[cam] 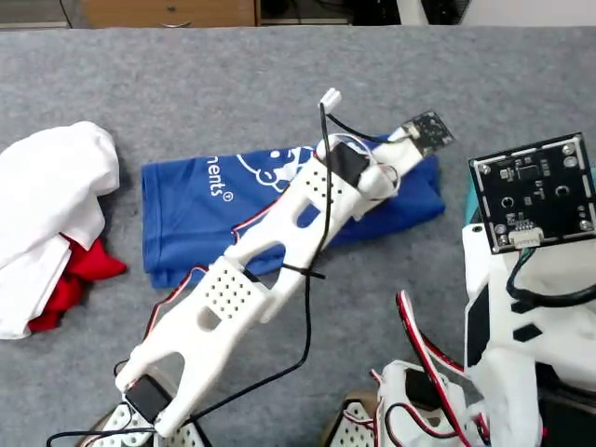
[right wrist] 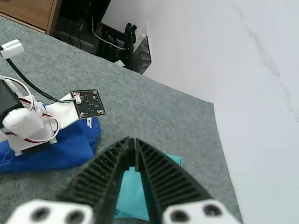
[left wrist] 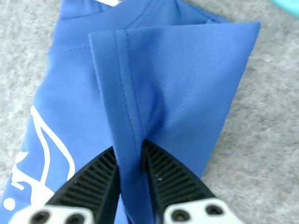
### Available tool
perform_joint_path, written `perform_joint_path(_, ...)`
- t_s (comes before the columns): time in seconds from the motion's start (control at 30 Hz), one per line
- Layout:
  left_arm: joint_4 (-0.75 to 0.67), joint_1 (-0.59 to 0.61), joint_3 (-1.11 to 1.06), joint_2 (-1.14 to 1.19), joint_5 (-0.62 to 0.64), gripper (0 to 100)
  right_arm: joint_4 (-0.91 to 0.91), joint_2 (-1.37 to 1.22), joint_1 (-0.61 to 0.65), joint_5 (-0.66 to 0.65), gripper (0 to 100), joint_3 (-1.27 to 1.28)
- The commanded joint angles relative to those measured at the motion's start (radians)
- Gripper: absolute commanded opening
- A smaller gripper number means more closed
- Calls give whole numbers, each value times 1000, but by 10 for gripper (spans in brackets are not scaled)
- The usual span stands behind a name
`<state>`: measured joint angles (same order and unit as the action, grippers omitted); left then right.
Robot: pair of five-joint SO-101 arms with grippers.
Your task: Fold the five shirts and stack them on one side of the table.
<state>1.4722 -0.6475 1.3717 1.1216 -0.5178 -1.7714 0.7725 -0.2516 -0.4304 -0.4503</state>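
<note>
A blue shirt (cam: 200, 209) with white print lies partly folded on the grey table (cam: 279, 84). My left arm (cam: 279, 247) stretches across it to its right end. In the left wrist view my left gripper (left wrist: 131, 156) is shut on a stitched fold of the blue shirt (left wrist: 177, 84), the cloth pinched between both fingers (left wrist: 161, 170). A white shirt (cam: 51, 200) lies crumpled over a red shirt (cam: 79, 275) at the table's left edge. My right gripper (right wrist: 134, 145) is shut with nothing in it, held above a teal shirt (right wrist: 133, 193) near the table's right side.
The right arm's base and camera board (cam: 535, 191) take up the lower right corner. Cables (cam: 307, 307) run along the left arm. A wooden cabinet (cam: 168, 11) and dark equipment (right wrist: 100, 35) stand beyond the table's far edge. Bare grey table lies at the back.
</note>
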Motion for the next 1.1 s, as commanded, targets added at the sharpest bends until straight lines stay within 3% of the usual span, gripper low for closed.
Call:
perform_joint_path(0.0, -2, 21, 14, 7, -9, 22, -9, -1, 15, 11, 28, 4)
perform_joint_path(0.2, 86, -11, 21, -7, 8, 149, -9, -2, 15, 8, 29, 7)
perform_joint_path(0.5, 115, -23, 153, -25, 23, 150, -3, -2, 15, 3, 29, 7)
perform_joint_path(1.07, 110, 66, 89, 94, -11, 122, -2, -2, 15, 3, 29, 5)
